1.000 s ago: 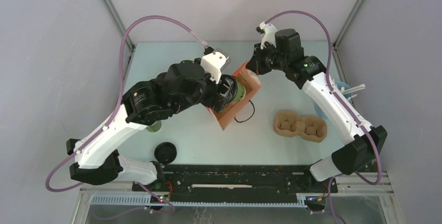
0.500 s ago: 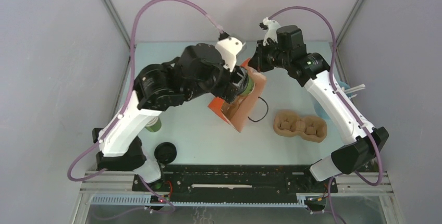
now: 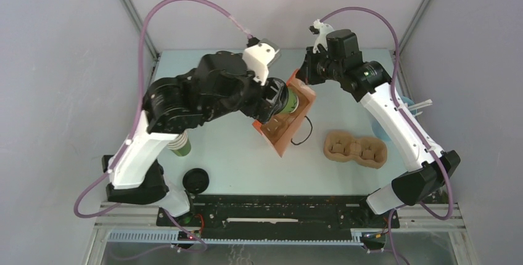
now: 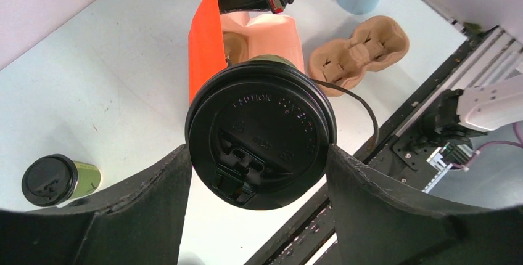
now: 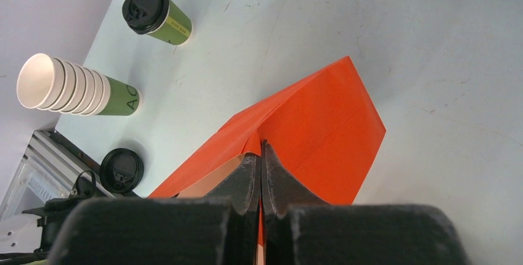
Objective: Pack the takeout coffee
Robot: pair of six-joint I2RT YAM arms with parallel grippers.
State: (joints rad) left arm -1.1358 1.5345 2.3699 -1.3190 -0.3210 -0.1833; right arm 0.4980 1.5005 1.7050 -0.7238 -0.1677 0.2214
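While both arms lean in over it, table (image 3: 228,163): pale green top that carries everything below.
Bag (image 3: 305,101): orange paper, brown inside, near the middle of the table. It is tipped over at a slant with its open mouth facing the left arm.
Cup carrier (image 3: 356,149): brown moulded pulp, lying flat on the table to the right of the bag and apart from it.
Left hand (image 4: 259,154): fingers spread wide and closed on the sides of a coffee cup, one on each side just under the lid.
Right hand (image 5: 260,154): fingers pressed fully together, pinching the top edge of the bag at a fold.
Stack of cups (image 5: 80,86): green outside, white inside and without lids. It is at the left of the table and stands upright.
Coffee cup (image 4: 262,138): olive green with a round black lid, held in the air by the left hand. Its base points into the bag's mouth, though how far in it reaches is hard to tell.
Second coffee cup (image 5: 157,15): same green with a black lid, on the table at the far left, beyond the stack and well apart from the bag.
Loose lid (image 3: 196,180): black, flat on the table near the left arm's base.
Cord handle (image 3: 302,135): thin black loop hanging from the bag's near side.
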